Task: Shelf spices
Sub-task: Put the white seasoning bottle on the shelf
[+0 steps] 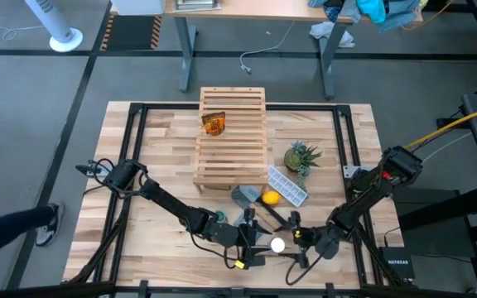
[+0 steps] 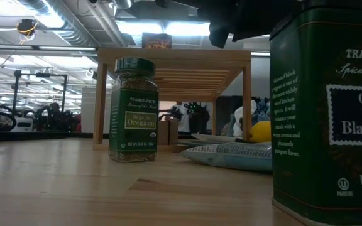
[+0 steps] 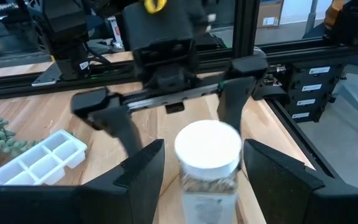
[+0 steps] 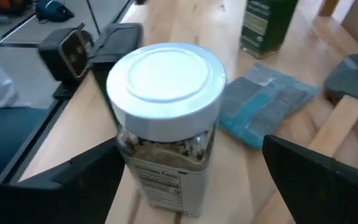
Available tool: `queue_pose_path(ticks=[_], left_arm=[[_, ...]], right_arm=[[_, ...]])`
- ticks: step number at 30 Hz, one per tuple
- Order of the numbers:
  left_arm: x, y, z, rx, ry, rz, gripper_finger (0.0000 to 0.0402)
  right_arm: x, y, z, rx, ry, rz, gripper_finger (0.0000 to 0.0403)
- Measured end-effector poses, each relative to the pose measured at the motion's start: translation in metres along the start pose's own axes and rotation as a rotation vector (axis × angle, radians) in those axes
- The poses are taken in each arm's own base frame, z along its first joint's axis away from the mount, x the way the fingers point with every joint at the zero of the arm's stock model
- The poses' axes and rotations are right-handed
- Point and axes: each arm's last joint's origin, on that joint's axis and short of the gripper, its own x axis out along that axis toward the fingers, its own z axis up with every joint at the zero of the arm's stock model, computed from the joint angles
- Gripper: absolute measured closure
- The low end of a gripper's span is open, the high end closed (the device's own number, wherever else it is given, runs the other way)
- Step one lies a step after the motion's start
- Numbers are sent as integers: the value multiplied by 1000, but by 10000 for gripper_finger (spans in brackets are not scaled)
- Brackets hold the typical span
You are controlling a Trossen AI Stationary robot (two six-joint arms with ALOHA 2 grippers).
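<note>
High view is showing the left gripper (image 1: 262, 242) half open near the white-capped bottle (image 1: 277, 245) while the right gripper (image 1: 295, 241), jaws gaping, is flanking it, likely for a grasp.

packet (image 1: 214, 124) on shelf (image 1: 232, 138), bottle (image 1: 277, 245) before it

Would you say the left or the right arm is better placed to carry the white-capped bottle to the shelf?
Left, probably. The left gripper is half open near the white-capped bottle, while the right gripper brackets it with jaws wide open. The shelf, though, lies on the left arm's side.
</note>
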Motion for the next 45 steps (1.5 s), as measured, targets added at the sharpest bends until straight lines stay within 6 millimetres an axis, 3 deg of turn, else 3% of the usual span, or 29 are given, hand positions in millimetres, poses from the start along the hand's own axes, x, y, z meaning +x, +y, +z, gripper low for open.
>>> queue_pose_path(ticks=[13,21,45], left_arm=[[0,0,-1,3,6,0,190],[-1,1,-9,38,81,62,190],[1,6,-17,-78,161,45,190]], right_arm=[[30,-21,-8,56,6,-26,24],[47,-15,-10,37,6,-13,24],[59,-17,5,5,-16,-5,24]])
